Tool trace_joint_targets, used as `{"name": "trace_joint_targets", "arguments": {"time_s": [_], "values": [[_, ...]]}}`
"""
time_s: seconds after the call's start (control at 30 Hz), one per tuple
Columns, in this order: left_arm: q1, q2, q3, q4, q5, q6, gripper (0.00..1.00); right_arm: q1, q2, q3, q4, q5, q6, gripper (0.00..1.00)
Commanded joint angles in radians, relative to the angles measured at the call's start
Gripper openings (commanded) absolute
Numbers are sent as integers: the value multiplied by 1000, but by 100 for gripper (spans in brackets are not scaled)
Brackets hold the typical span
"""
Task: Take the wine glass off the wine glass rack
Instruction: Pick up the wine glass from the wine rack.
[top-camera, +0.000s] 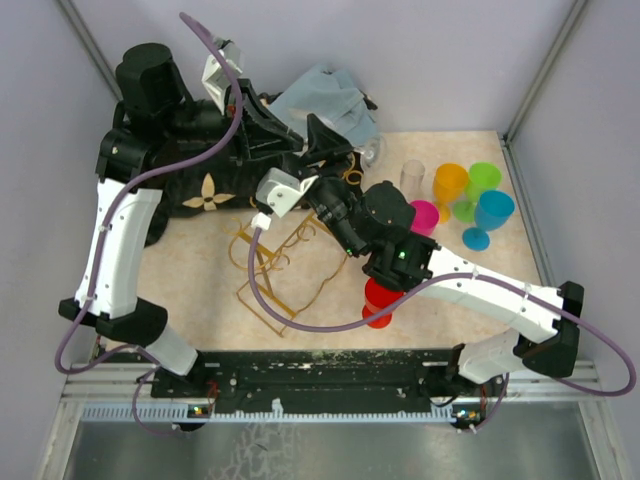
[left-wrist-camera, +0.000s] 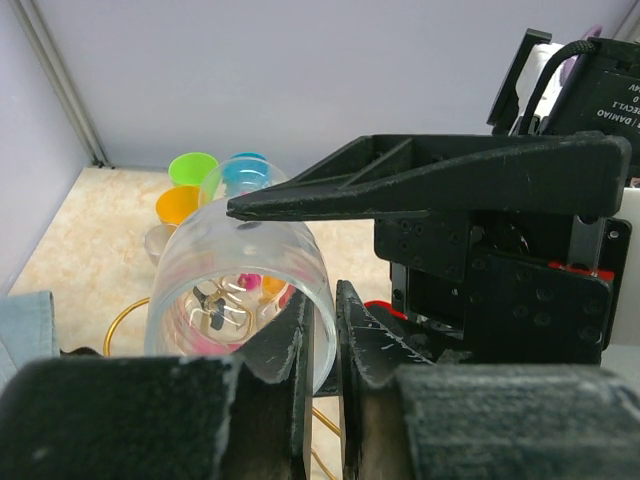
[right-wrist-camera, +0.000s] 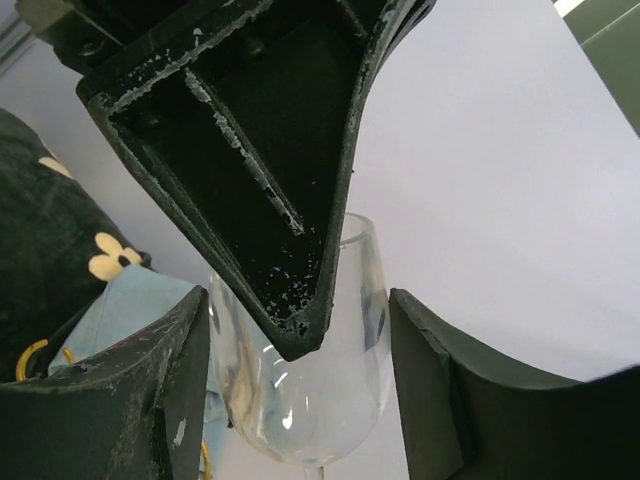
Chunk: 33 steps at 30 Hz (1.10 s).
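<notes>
Seemingly halfway: wine glass (left-wrist-camera: 220, 270) held in the air, high above the table, near the wine glass rack (top-camera: 270, 275), its rim wall pinched in my L gripper (left-wrist-camera: 322, 340). R gripper (right-wrist-camera: 295, 300) gaped, jaws either side of the bowl and seemingly touching it. Couldn't tell if the stem was clear of the wire; setting it down remained.

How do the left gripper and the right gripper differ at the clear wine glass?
The left gripper pinches the wine glass wall at its rim, jaws nearly shut; the right gripper straddles the bowl, jaws wide, seemingly touching it. Both are at the same glass.
</notes>
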<state>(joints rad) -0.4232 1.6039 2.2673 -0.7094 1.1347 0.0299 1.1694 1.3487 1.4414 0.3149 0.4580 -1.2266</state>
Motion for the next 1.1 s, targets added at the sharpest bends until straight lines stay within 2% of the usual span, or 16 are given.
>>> {"name": "trace_joint_targets", "arguments": {"time_s": [0.0, 0.1, 0.17, 0.23, 0.37, 0.53, 0.63, 0.67, 1.07], "values": [[-7, -56, -1, 4, 94, -27, 0, -15, 0, 45, 72, 44, 1, 39], [-8, -59, -7, 7, 96, -27, 0, -13, -2, 54, 75, 54, -1, 16], [-8, -67, -18, 14, 95, -27, 1, -14, -3, 57, 78, 60, -2, 9], [-8, -81, -41, 37, 85, -30, 13, -11, -6, 58, 79, 63, -2, 8], [-8, -129, -107, 100, 47, -34, 51, -9, -12, 52, 86, 72, -5, 7], [-7, -135, -121, 116, 7, -41, 83, -8, -25, 41, 105, 90, -14, 6], [-8, -131, -120, 117, -20, -46, 96, -8, -34, 35, 112, 103, -19, 5], [-7, -129, -121, 118, -25, -51, 99, -8, -38, 32, 117, 109, -19, 5], [27, -103, -115, 144, -99, -64, 100, -6, -103, -5, 158, 161, -31, 1]]}}
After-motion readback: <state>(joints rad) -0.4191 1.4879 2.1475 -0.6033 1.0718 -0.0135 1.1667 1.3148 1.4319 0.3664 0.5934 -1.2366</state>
